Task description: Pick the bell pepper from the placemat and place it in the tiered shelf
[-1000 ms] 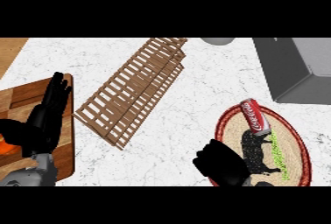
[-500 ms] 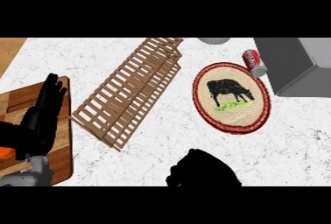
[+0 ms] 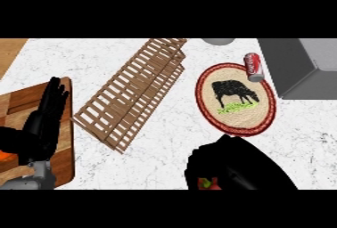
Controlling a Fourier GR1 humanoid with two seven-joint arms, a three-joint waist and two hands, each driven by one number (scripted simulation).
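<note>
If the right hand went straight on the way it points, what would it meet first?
Likely the tiered shelf, lying up-left of the right hand, which curls round the bell pepper. Depth is unclear, so it might pass above.

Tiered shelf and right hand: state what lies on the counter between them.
Nothing: in the head view only bare counter separates the tiered shelf from the right hand, whose fingers curl round the bell pepper; the placemat lies off that stretch.

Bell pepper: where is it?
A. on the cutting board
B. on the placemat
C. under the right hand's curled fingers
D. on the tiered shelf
C: red and green of the bell pepper shows inside the right hand, off the placemat.
</note>
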